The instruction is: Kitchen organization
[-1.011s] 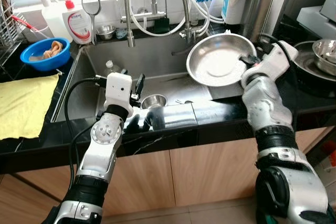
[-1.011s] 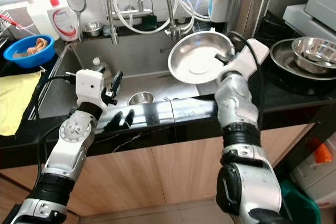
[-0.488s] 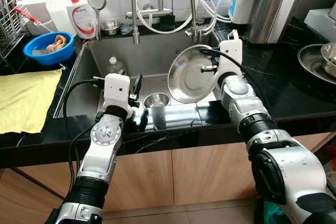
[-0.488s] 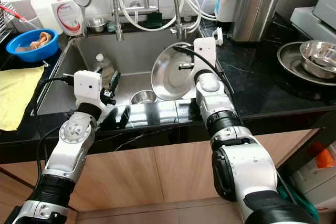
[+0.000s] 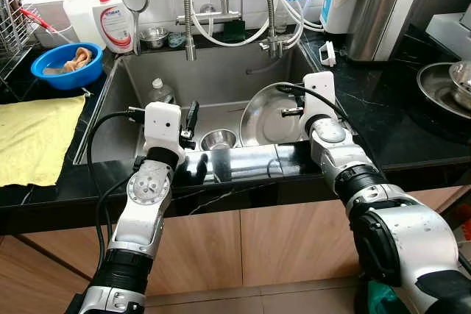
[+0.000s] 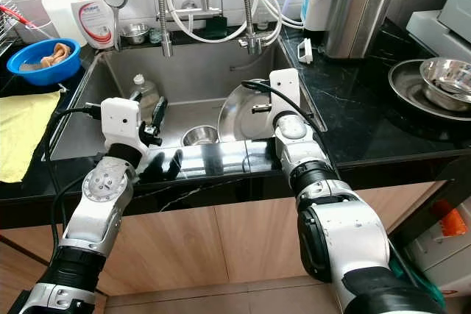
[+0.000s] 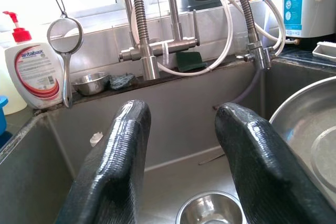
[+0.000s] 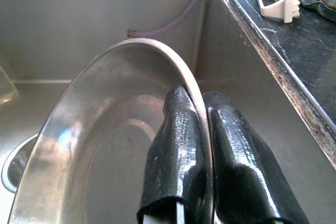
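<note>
The steel pan sat tilted in the sink, its rim pinched between the fingers of your right tool. Had you let go there, it could have slid onto the small bowl beside it (a thin rim gives little hold). Your left tool hung wide, holding nothing. Only your right wrist view showed that pinch clearly; your head views showed it from farther off.
</note>
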